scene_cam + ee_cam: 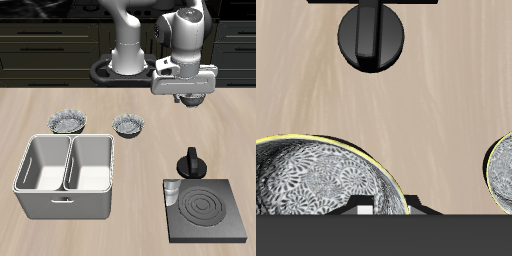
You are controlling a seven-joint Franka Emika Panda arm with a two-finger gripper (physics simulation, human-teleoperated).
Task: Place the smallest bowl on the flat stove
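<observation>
The smallest bowl (pixel 316 190), grey-white with a dark pattern and a pale rim, hangs in the air close under the wrist camera. My gripper (pixel 387 207) is shut on its rim. In the exterior view the gripper (pixel 191 101) is raised well above the table at the back, and its body mostly hides the bowl. The flat stove (pixel 207 210), a black slab with grey ring burner, lies at the table's front edge, well forward of the gripper. A black knob (pixel 171 190) sits at its edge.
Two wider patterned bowls (pixel 68 122) (pixel 129 125) rest mid-table; one bowl's edge (pixel 503 175) shows in the wrist view. A black round object with a handle (pixel 191 163) (pixel 371 38) stands between gripper and stove. A grey two-compartment bin (pixel 65 172) sits near the front.
</observation>
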